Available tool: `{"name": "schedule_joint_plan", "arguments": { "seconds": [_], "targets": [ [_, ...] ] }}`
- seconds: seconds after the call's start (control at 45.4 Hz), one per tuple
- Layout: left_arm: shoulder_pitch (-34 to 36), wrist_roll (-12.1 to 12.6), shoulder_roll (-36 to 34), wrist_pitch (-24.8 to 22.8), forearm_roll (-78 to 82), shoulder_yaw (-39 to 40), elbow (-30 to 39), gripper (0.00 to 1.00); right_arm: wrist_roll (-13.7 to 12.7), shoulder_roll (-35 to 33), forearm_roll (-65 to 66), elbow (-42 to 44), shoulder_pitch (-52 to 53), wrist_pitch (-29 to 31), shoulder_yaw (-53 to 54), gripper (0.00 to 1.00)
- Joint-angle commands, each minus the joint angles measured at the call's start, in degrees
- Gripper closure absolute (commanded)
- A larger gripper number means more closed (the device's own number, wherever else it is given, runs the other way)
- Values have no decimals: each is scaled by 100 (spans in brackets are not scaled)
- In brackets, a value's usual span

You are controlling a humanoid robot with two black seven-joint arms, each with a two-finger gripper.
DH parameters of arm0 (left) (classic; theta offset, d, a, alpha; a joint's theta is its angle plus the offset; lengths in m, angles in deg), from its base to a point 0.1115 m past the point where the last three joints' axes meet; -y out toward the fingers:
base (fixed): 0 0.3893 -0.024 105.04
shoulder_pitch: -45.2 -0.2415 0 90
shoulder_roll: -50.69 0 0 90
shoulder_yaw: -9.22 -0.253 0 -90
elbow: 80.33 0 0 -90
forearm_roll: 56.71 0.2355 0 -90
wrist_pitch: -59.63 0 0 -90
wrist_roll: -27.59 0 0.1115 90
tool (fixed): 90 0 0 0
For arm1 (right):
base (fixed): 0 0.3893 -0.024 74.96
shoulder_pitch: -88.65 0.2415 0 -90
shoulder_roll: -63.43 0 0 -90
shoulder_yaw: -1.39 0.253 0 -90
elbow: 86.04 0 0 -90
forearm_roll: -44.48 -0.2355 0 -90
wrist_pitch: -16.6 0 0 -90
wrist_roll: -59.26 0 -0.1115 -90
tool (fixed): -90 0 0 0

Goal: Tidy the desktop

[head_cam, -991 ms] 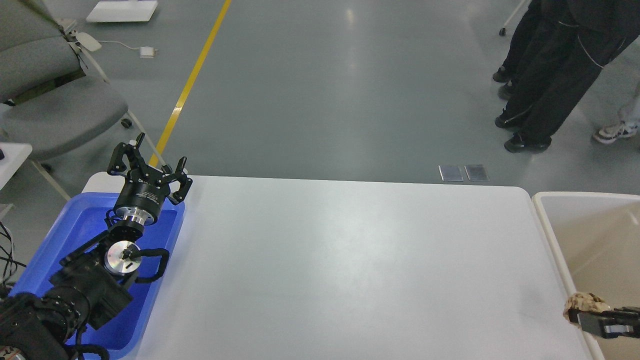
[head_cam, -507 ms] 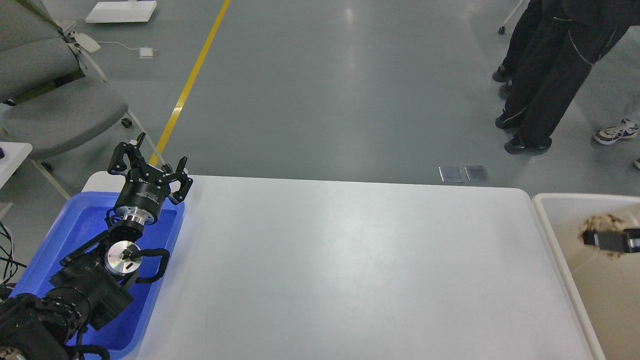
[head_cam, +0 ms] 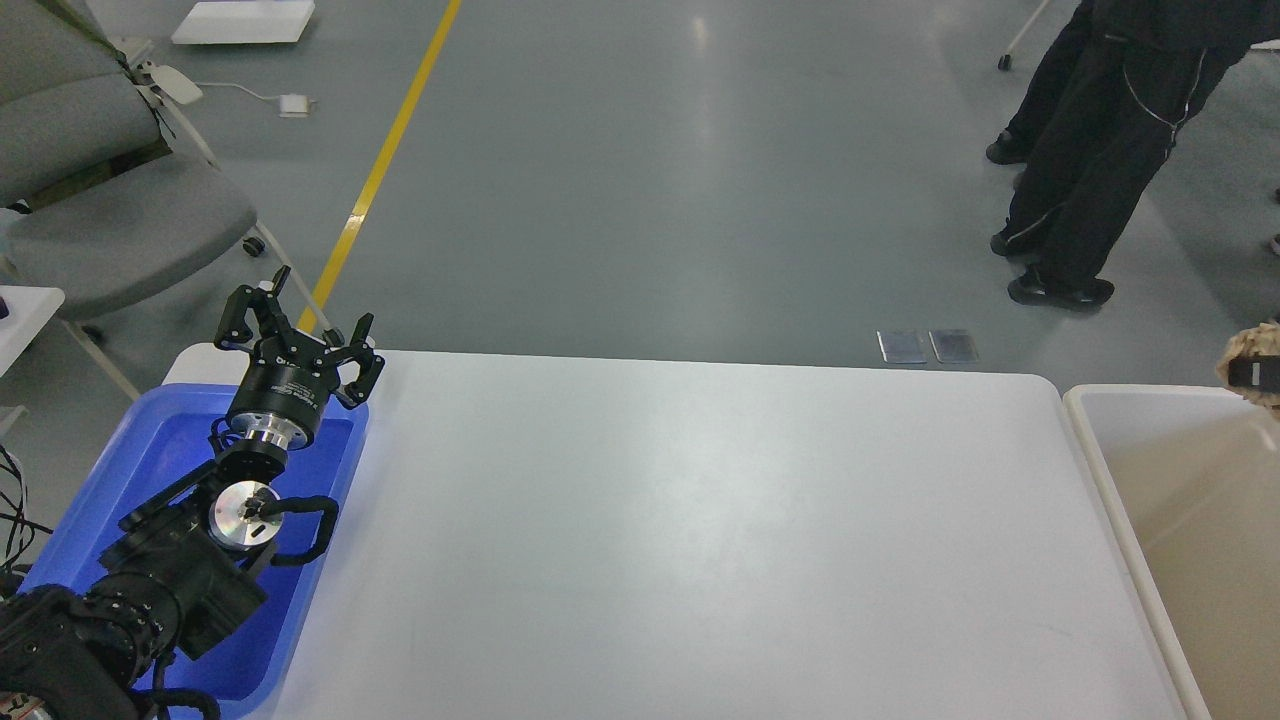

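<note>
Since a second ago the right gripper (head_cam: 1262, 373) has carried a crumpled brownish wad (head_cam: 1240, 350) from the near right edge of the table (head_cam: 700, 520) out to the far end of the cream bin (head_cam: 1100, 450). It now sits at the right edge of the view, and I cannot tell how its fingers stand, though the wad looks held against them.

Nearest on the left, the blue tray (head_cam: 150, 450) lies on the table with the left arm over it. The left gripper (head_cam: 300, 330) has not moved; its fingers are spread and empty, above the tray's far rim.

The table fills the middle, white, smooth and slightly glossy, with nothing else visible on it. It is stiff and heavy, a surface to clear rather than to lift. The wad looks light, soft and crushable, so a loose pinch anywhere should do; dropped off target, it could land outside the bin.

Farther off, a grey chair (head_cam: 110, 210) stands left and a person's legs (head_cam: 1090, 180) right, both well clear.
</note>
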Motion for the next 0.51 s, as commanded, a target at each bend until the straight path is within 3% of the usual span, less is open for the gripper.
{"name": "schedule_joint_plan", "arguments": {
  "seconds": [0.0, 0.242, 0.485],
  "targets": [
    [0, 0, 0, 0, 0, 0, 0, 0, -18, 222, -1185, 1089, -644, -763, -99, 100],
    [0, 0, 0, 0, 0, 0, 0, 0, -9, 529, -2759, 1950, -1374, -1159, -117, 100],
    [0, 0, 0, 0, 0, 0, 0, 0, -18, 1250, -4182, 3074, -2270, -1405, -100, 100]
  ]
}}
